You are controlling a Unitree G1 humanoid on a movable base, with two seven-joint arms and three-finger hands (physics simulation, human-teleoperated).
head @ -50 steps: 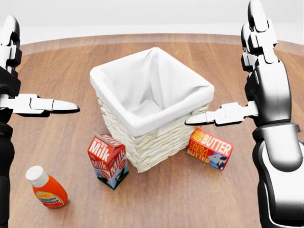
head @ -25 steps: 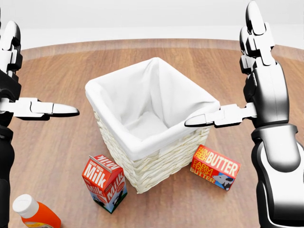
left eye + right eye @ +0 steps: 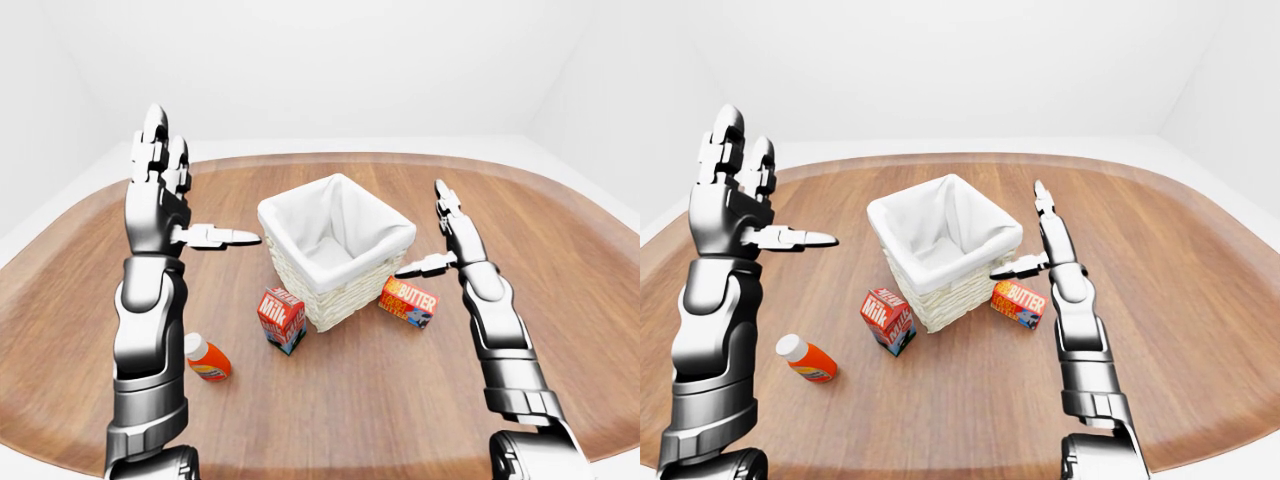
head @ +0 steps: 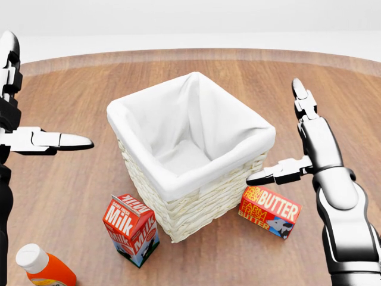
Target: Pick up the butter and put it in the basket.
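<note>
A: "FARM FRESH BUTTER" is read on the butter box (image 4: pixel 269 211), lying on the wooden table (image 4: pixel 333 89) beside the wicker basket (image 4: pixel 190 152).

B: Right hand (image 4: pixel 297 146) is spread wide above it; left hand (image 3: pixel 160 200) is splayed too. "Milk" is printed on the carton (image 4: pixel 131 229).

A bare simulated test room: plain white walls (image 3: pixel 330 70) with no furnishing surround one large rounded wooden bench (image 3: pixel 330 400). On it sit only a few grocery props, a lined wicker basket (image 4: pixel 190 155), milk carton (image 4: pixel 131 228), butter box (image 4: pixel 269 211) and orange bottle (image 3: pixel 207 359).
</note>
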